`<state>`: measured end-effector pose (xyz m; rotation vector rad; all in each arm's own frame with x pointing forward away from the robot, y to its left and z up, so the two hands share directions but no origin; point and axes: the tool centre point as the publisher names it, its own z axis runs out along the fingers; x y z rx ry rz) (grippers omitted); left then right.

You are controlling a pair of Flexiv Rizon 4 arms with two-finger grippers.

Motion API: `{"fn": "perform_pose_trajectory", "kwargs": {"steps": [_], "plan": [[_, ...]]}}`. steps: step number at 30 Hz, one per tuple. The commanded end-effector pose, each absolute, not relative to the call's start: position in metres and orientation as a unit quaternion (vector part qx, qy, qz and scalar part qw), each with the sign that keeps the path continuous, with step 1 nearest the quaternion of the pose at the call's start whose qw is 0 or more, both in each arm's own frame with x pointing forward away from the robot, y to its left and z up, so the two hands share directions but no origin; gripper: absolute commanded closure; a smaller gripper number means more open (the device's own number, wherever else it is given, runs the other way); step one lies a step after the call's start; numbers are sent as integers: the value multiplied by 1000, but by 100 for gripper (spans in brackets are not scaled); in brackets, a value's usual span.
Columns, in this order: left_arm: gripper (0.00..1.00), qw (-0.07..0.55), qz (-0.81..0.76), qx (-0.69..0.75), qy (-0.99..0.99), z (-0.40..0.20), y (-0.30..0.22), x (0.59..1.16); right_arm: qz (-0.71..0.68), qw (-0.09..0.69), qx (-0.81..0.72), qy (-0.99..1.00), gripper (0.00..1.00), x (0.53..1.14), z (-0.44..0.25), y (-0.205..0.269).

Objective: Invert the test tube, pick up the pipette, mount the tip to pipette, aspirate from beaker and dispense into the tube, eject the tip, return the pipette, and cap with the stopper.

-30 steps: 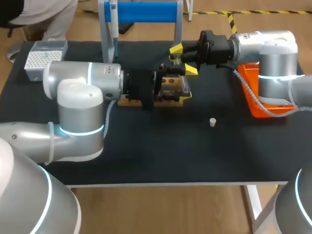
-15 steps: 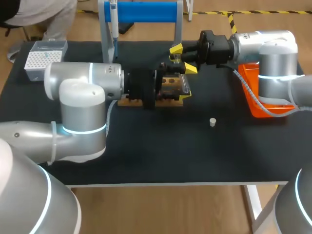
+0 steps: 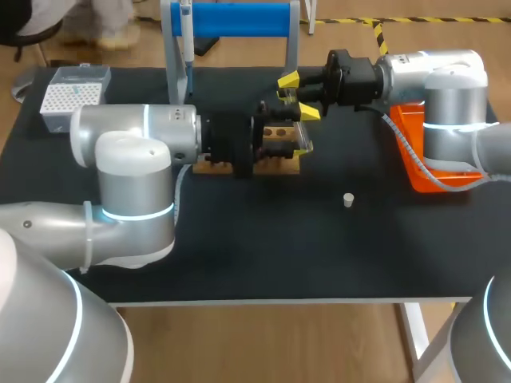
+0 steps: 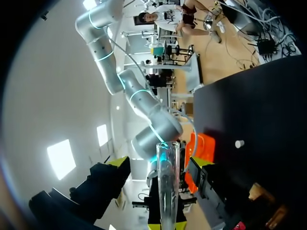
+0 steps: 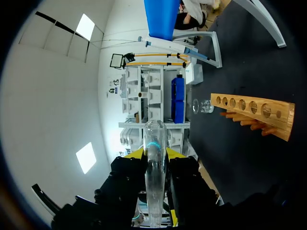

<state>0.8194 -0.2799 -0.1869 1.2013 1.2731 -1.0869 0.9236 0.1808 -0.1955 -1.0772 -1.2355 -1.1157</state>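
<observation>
A clear test tube [image 3: 301, 130] hangs level above the wooden rack [image 3: 281, 132] near the table's middle. My right gripper [image 3: 299, 96] comes in from the right and is shut on one end of the tube [image 5: 154, 177]. Facing it from the other side is my left gripper [image 3: 300, 145], open, with the tube [image 4: 168, 187] between its fingers and small gaps showing on both sides. The white stopper [image 3: 348, 199] lies on the mat in front of the rack. On the blue stand at the back hangs the pipette [image 3: 185, 48]. The beaker [image 5: 204, 106] sits beyond the rack [image 5: 254, 112].
A tip box [image 3: 68, 94] sits at the back left corner. An orange bin [image 3: 423, 155] lies under my right arm at the right edge. The blue stand [image 3: 239, 20] rises just behind the rack. My left arm's body covers the mat left of the rack.
My left gripper's fingers have drawn in around the tube and it has shifted slightly. The right gripper and the tube have stayed put.
</observation>
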Motion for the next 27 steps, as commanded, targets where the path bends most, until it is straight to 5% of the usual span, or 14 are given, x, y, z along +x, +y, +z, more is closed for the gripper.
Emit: {"fn": "perform_pose_trajectory", "kwargs": {"steps": [1,18,20,21,27], "plan": [[29,516,-453,499,528,-190,-284,820,-470,547,-455,-523,100,924,-195,180],[55,514,-456,502,525,-190,-285,820,-470,547,-455,-523,100,924,-195,180],[70,514,-456,502,525,-190,-285,820,-470,547,-455,-523,100,924,-195,180],[100,515,-456,502,524,-190,-285,820,-470,547,-455,-523,100,924,-195,180],[100,515,-459,506,518,-190,-285,819,-470,547,-455,-523,100,924,-195,180]]}}
